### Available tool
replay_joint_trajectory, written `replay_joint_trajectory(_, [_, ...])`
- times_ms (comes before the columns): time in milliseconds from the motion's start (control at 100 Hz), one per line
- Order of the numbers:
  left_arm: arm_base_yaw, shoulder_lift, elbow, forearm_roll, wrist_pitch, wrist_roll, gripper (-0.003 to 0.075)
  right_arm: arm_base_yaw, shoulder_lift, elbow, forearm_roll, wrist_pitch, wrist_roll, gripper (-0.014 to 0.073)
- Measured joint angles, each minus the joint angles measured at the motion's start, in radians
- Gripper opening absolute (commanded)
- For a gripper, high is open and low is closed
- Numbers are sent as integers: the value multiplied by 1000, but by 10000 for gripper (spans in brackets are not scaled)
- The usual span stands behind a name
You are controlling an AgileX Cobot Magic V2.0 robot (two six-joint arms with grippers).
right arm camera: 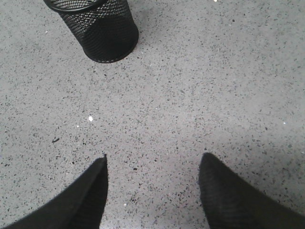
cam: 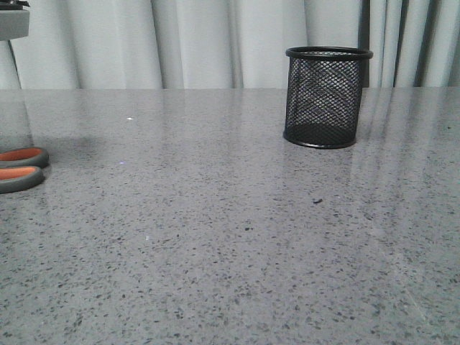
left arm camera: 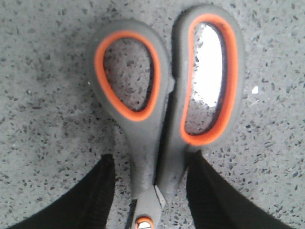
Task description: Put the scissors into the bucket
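Note:
The scissors [left arm camera: 162, 95] lie flat on the speckled grey table, with dark grey handle loops lined orange; their blades are out of view. In the front view only the loops [cam: 20, 169] show, at the far left edge. My left gripper [left arm camera: 148, 162] is open and straddles the scissors' neck just below the loops. One finger stands close against the handle and the other is a little apart. The bucket [cam: 327, 97], a black wire-mesh cup, stands upright at the back right and looks empty. It also shows in the right wrist view [right arm camera: 95, 28]. My right gripper [right arm camera: 152, 162] is open and empty over bare table, short of the bucket.
The grey speckled table [cam: 230, 237] runs back to pale curtains [cam: 194, 43]. A grey block [cam: 13, 18] shows at the top left corner of the front view. A small dark speck [cam: 317, 200] lies in front of the bucket.

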Motion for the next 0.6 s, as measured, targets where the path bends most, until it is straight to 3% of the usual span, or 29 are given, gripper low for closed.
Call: replay_joint_trajectory(600, [-2, -39, 25, 39, -15, -2, 317, 22, 0, 0, 0, 8, -2, 380])
